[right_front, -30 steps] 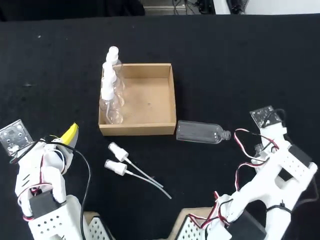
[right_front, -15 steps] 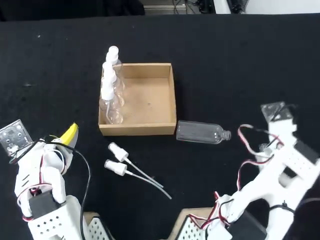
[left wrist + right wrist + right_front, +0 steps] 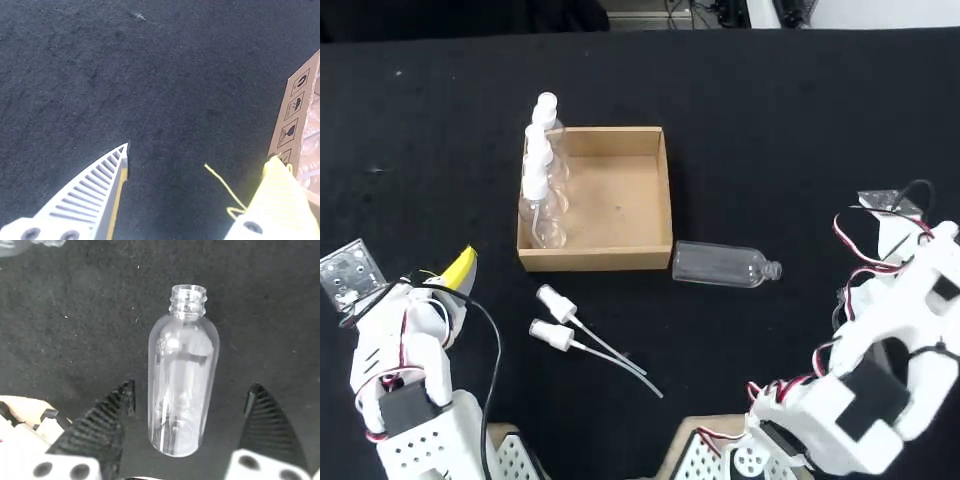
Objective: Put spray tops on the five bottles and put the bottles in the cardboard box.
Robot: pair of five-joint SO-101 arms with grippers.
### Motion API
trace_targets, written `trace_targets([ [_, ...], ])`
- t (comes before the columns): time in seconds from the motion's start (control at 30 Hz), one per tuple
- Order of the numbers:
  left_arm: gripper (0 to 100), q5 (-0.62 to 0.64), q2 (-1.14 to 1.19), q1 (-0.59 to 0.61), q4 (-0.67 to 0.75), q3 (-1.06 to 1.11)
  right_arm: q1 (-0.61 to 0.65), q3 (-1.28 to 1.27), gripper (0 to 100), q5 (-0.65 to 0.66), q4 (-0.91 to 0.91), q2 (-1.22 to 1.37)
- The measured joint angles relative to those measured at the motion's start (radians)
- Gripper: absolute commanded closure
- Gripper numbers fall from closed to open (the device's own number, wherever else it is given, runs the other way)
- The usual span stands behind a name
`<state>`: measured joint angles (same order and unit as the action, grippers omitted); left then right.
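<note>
Lying capless on the desk [image 3: 800,120], a clear bottle [image 3: 182,390] sits between the spread jaws of the right gripper [image 3: 192,386], touching neither. The left gripper [image 3: 198,152], also released, hangs near the desk's front left corner. Three capped bottles [image 3: 542,205] stand in the cardboard box [image 3: 620,258]; another bare bottle [image 3: 720,264] and two spray tops [image 3: 555,318] lie just outside it.

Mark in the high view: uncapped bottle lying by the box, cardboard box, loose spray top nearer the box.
bottle [image 3: 720,264], high view, mid-body.
cardboard box [image 3: 666,190], high view, right wall.
spray top [image 3: 557,303], high view, white head.
</note>
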<state>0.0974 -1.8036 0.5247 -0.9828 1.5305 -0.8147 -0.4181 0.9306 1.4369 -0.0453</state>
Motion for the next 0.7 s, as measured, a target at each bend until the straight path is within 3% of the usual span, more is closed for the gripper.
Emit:
trace_targets([
  [0.2,64,0.000,0.000,0.000,0.000,0.000,0.000,-0.015,68.5,0.037,-0.015,0.028],
  [0.43,64,0.000,0.000,0.000,0.000,0.000,0.002,-0.175,69.0,0.048,-0.236,0.026],
  [0.5,64,0.000,0.000,0.000,0.000,0.000,0.002,-0.189,74.9,0.048,-0.282,0.026],
  [0.63,64,0.000,0.000,0.000,0.000,0.000,0.002,-0.196,98.8,0.048,-0.324,0.026],
  [0.7,64,0.000,0.000,0.000,0.000,0.000,0.002,-0.196,96.5,0.049,-0.328,0.026],
])
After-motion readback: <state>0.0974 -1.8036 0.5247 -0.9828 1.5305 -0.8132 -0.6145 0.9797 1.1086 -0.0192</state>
